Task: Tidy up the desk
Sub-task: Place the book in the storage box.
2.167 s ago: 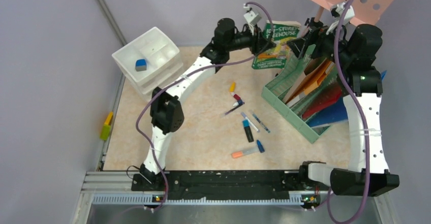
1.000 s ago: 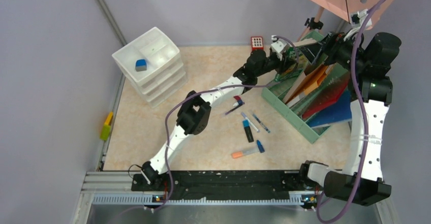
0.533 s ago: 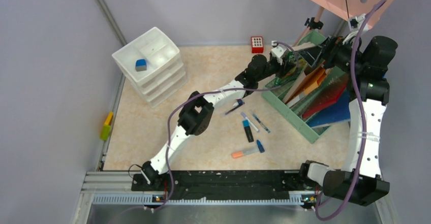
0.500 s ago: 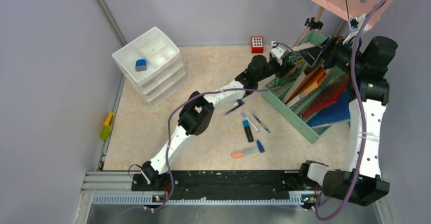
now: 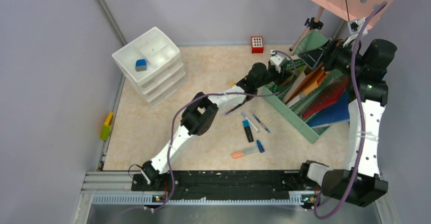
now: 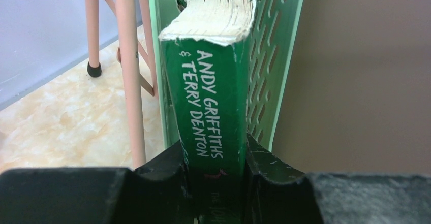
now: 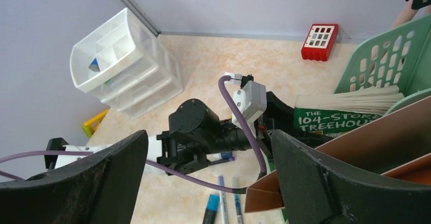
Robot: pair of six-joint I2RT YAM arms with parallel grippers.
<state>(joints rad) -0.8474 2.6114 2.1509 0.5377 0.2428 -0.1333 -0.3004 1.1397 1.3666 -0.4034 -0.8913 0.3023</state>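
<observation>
Green book (image 6: 213,97) in left gripper (image 6: 216,165); rack wall (image 6: 277,56) alongside; pens (image 5: 251,125) on desk (image 5: 147,132)

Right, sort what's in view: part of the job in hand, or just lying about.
In hand: green book, clamped in the left jaws; green mesh rack beside it.
Lying about: pens and markers on the desk; red block; white drawer unit.

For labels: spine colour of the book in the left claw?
Book: green spine, white lettering; best in left wrist view.
</observation>
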